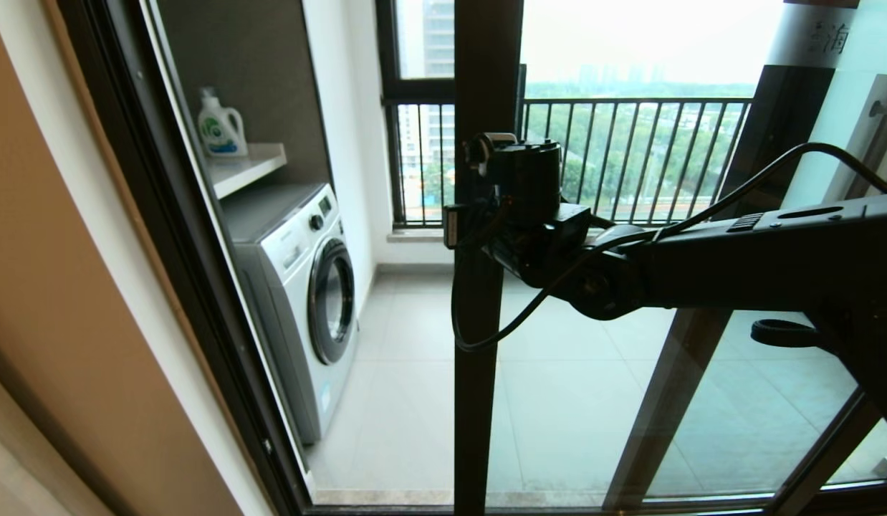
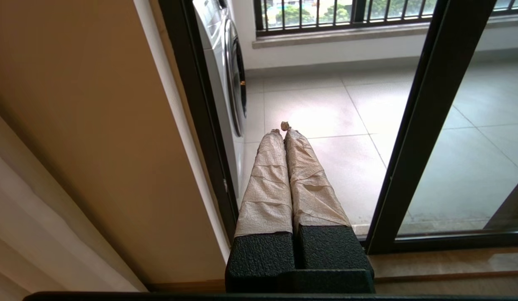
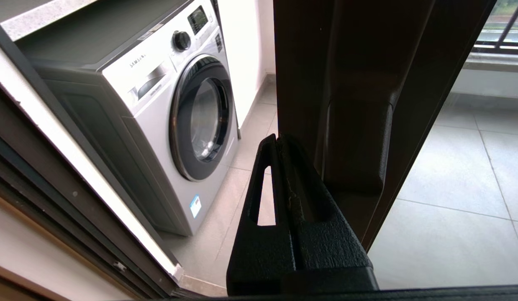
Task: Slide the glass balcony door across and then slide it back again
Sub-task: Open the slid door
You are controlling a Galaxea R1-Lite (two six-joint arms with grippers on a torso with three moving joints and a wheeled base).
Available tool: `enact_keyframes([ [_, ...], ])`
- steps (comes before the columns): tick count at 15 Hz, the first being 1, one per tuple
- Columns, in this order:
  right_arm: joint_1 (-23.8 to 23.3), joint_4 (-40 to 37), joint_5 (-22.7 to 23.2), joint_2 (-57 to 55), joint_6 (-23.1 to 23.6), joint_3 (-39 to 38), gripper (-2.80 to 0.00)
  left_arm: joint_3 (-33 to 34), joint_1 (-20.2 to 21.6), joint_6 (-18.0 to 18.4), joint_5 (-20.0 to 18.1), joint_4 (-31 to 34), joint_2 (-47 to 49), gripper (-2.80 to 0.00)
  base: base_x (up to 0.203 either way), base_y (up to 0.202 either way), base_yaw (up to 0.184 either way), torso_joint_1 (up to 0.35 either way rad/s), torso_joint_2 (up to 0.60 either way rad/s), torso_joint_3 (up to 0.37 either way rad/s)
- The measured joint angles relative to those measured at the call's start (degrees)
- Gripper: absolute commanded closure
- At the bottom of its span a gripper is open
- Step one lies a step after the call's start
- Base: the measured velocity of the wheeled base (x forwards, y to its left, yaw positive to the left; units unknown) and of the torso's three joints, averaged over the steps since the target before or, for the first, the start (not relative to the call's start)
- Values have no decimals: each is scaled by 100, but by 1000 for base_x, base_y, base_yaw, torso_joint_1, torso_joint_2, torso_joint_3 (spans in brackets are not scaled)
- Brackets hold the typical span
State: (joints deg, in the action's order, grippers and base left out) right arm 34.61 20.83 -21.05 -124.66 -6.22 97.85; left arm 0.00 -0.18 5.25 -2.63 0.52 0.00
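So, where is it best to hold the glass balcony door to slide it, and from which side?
Probably at the short vertical handle on the glass balcony door frame's room-side face: it stands proud, giving purchase. The shut right gripper is beside the frame's edge there.

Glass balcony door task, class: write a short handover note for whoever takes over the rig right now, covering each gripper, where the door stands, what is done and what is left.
Right gripper: shut, fingertips against the leading edge of the glass balcony door, beside its handle; it grips nothing.
Left gripper: shut, empty, parked low near the left door jamb.
Door: partly across, with an open gap between its edge and the jamb; the washing machine shows through the gap.
Done: cannot tell which pass this is.
Left: finish the current slide and leave the door back where it started.
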Motion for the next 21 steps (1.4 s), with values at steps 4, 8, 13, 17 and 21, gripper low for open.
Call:
enact_keyframes([
  [4,-123,8,-2,193,7,-246,0,0,0,0,-1,0,0,0,0,0,0,0,0,0],
  [8,-275,27,5,459,19,-565,0,0,0,1,0,-1,0,0,0,0,0,0,0,0],
  [13,-496,340,28,867,147,-1240,0,0,0,0,2,-1,0,0,0,0,0,0,0,0],
  [17,-797,505,59,1057,204,-1600,0,0,0,0,0,0,0,0,0,0,0,0,0,0],
  [21,-1009,502,55,1245,223,-1889,0,0,0,-2,2,0,0,0,0,0,0,0,0,0],
])
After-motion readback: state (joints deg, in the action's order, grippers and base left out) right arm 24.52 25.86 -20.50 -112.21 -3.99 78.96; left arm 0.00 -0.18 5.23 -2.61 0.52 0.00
